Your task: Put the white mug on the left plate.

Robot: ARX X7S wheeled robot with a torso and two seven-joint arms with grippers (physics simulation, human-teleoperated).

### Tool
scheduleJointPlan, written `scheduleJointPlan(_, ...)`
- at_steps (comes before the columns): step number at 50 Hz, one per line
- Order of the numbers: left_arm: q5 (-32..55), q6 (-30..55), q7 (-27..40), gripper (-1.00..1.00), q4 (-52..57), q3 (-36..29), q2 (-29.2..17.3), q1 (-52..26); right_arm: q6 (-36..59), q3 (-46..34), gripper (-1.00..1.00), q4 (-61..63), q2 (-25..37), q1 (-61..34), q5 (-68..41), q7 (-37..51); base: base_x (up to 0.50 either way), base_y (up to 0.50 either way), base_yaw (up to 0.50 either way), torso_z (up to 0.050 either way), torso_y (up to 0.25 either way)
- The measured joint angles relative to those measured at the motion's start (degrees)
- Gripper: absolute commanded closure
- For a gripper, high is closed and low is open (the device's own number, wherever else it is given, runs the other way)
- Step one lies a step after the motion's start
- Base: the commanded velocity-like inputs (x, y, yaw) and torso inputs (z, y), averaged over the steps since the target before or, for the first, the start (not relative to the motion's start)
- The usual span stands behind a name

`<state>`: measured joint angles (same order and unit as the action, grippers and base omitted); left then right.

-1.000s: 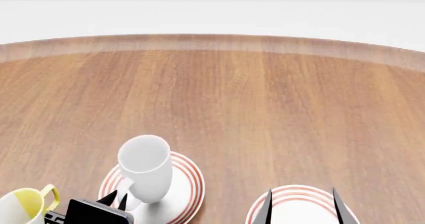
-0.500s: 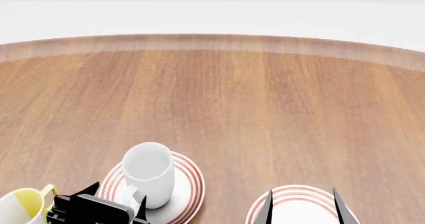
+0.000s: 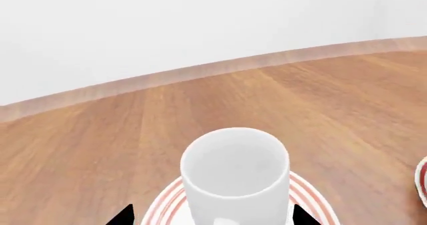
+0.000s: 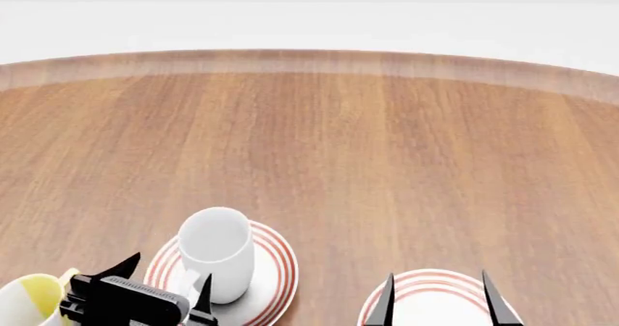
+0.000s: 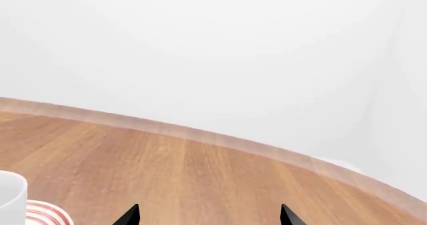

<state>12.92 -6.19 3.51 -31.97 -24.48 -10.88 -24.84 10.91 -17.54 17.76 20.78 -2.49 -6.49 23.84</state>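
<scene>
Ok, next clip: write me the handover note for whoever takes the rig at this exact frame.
Left gripper: open, fingers either side of the white mug's handle end, holding nothing.
Right gripper: open, empty, over the right plate.
White mug: upright on the left plate, toward its near-left part.
Yellow-lined mug: on the table, left of the left gripper.
Done: the mug appears placed and released.
Left: back the left arm clear without catching the handle, then check the mug is steady.

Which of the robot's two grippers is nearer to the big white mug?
Left. The left gripper sits open right beside the white mug on the left plate; the right gripper hangs apart, over the other plate.
</scene>
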Motion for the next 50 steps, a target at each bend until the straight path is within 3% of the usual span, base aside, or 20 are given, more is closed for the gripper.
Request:
scheduleJointPlan(29,1.41,12.0,10.4,-1.0,47.7,2.99,-10.58,15.13,-3.38,-0.63,-1.0,11.09,0.82,1.17,5.8,3.75,0.0,0.0,0.0,0.0,0.0)
scheduleJointPlan(50,0.96,14.58,13.48,-1.0,59.77,3.44,-13.25,19.19,-3.99,-1.57,-1.0,14.04,1.36,2.56,7.47,4.71,0.0,0.0,0.0,0.0,0.0)
